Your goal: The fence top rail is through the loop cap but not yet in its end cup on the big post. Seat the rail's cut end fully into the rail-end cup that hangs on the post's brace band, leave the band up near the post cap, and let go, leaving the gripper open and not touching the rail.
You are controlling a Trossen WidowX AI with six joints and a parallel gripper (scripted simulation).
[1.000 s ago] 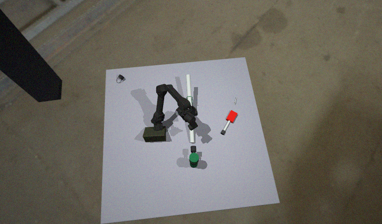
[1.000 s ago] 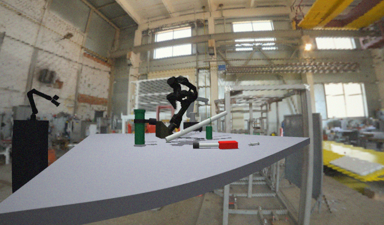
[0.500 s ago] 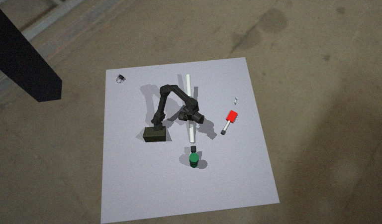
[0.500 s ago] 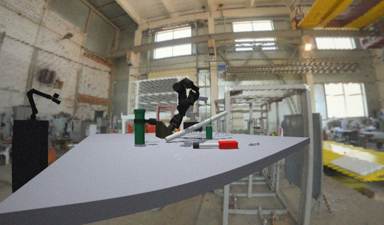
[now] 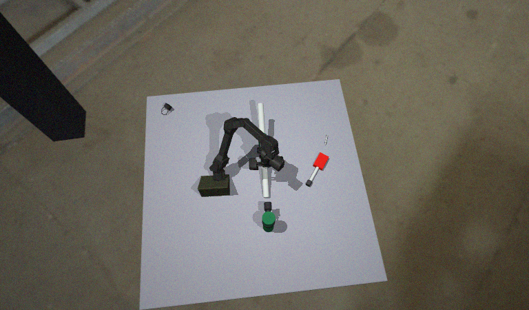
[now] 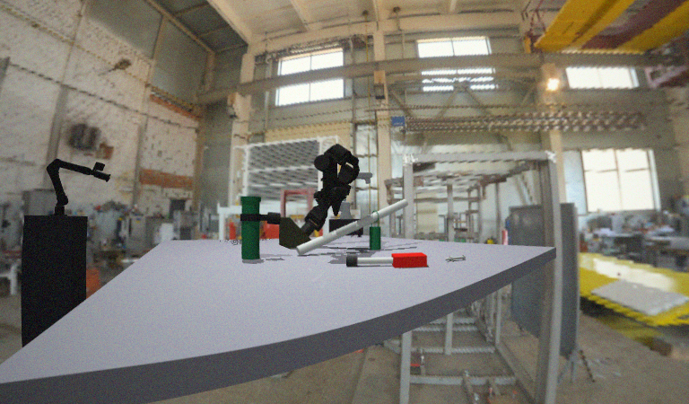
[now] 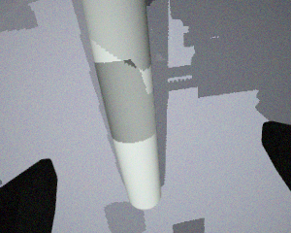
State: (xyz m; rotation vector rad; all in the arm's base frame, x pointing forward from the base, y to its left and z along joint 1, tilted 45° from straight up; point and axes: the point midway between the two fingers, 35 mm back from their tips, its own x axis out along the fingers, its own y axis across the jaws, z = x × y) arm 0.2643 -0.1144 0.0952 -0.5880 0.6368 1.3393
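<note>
The white rail slopes through the loop at the small green post. Its cut end is low, at or near the table top, short of the big green post. The dark rail-end cup hangs from the brace band near the post cap, higher than the cut end and empty. My gripper is open above the rail. In the wrist view the rail shows between the spread fingertips; contact cannot be told.
A red block with a white rod and dark end lies to the right in the top view. A small bolt lies beyond it. A small dark ringed part lies at the far left corner. The arm's base block stands left of the rail.
</note>
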